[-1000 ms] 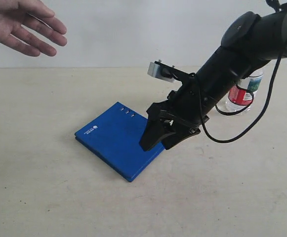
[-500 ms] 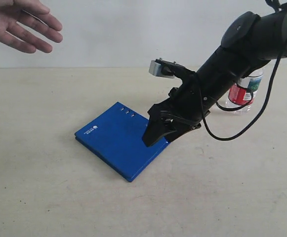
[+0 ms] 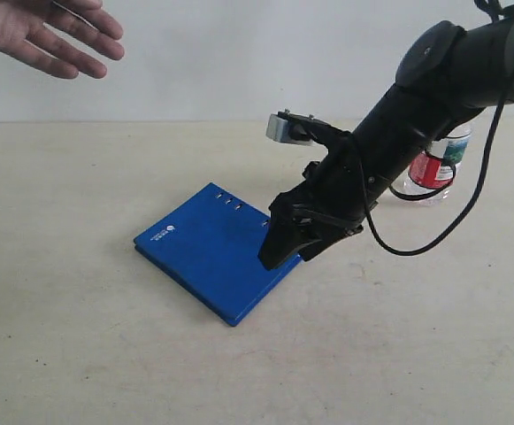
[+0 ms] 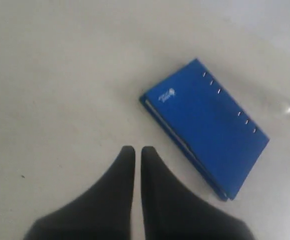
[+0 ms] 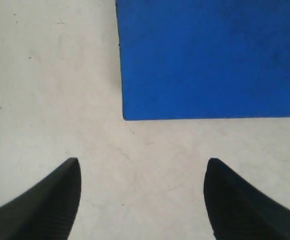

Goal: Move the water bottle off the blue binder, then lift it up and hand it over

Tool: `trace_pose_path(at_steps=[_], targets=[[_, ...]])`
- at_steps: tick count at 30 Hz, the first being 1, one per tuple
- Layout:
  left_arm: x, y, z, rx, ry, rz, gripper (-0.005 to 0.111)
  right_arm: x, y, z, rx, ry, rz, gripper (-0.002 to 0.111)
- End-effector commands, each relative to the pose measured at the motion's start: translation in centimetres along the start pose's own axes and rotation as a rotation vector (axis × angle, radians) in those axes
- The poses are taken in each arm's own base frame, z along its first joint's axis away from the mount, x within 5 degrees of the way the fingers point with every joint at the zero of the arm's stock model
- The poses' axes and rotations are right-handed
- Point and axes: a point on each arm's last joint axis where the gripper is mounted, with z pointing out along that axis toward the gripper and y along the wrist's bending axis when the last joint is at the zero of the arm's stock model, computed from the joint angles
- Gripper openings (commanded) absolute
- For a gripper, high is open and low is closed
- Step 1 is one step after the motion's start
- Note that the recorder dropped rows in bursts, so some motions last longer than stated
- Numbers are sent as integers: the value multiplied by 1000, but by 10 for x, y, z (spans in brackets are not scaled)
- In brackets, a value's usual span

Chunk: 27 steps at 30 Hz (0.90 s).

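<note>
Beige tabletop point(image 3: 80, 354), matt and lightly speckled, fills the lower frame of the exterior view with nothing on its near part. Item one: the left gripper point(image 4: 136, 150), black, jaws drawn together to a thin slit and holding nothing, poised over bare table with the binder well apart from it. Item two: the blue binder point(image 3: 205, 252), lying flat at centre frame with one corner toward the viewer, white logo at its left corner, rivet holes along its upper-right edge and nothing on its cover. Item three: the right gripper point(image 3: 283, 259), black, jaws spread wide and empty, tilted down just beside the binder's right-hand corner. Its wrist view shows only table between the jaws, with the corner a little beyond them. Item four: the water bottle point(image 3: 433, 168), upright on the table at right of frame, partly hidden behind the right arm and well apart from the binder. Item five: a person's hand point(image 3: 49, 35) at upper left, open, fingers extended, raised against the pale wall point(image 3: 239, 53). Judgement — the clearing step looks finished; the step in hand appears to be the approach for the lift. The next move calls for closing on a thin flat cover at its edge or corner — likely getting one jaw beneath it — then raising it toward the waiting hand.
</note>
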Motion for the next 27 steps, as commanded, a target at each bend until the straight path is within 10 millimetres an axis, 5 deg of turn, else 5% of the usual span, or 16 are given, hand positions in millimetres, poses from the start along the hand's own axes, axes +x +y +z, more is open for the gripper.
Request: trace_pose_path(at_steps=[1,6,10,12,21,27], targets=[[1,-10,49,39,213,14,4,-9,-8,-2,97,-93,-6,62],[1,-27,92,217,357,-44,15,-22,-25,6,177,-160,42,62],[4,-24,139,220,453,-172,60,-50,-42,10,217,-179,55,62],[6,-22,157,212,488,-207,73,-62,-50,9,221,-202,99,62],[4,-24,217,322,544,-182,72,-73,-104,2,-16,-153,174,62],[6,-23,230,341,554,-168,72,-59,-119,29,-57,-51,111,62]])
